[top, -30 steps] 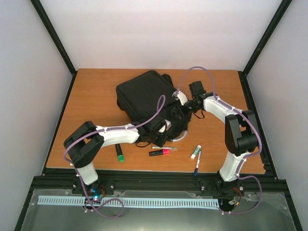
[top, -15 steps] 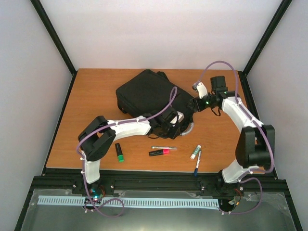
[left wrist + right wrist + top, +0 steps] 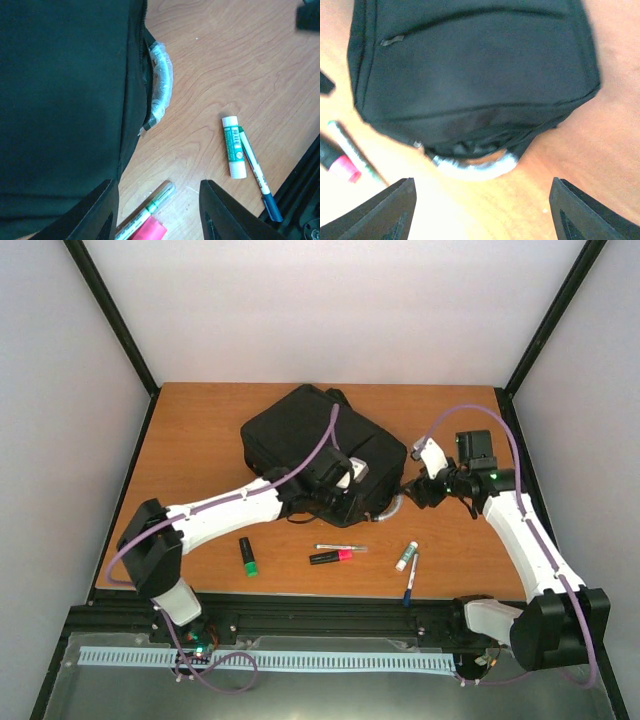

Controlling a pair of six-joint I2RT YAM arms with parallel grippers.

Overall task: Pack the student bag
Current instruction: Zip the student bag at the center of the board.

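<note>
A: One bag. Where is it?
B: Flat on the table, near the back. Its silver handle is on the front side.
A: Is the left gripper holding something?
B: No. Its fingers are spread apart above the bag's edge and a thin pen. A glue stick lies nearby.
A: And the right gripper?
B: Spread wide too, holding nothing, near the handle.

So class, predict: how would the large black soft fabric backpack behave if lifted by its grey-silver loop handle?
Probably floppy: the black fabric backpack lies slumped with rounded, soft edges. Hung from its grey-silver loop handle, it would likely sag and swing.
</note>
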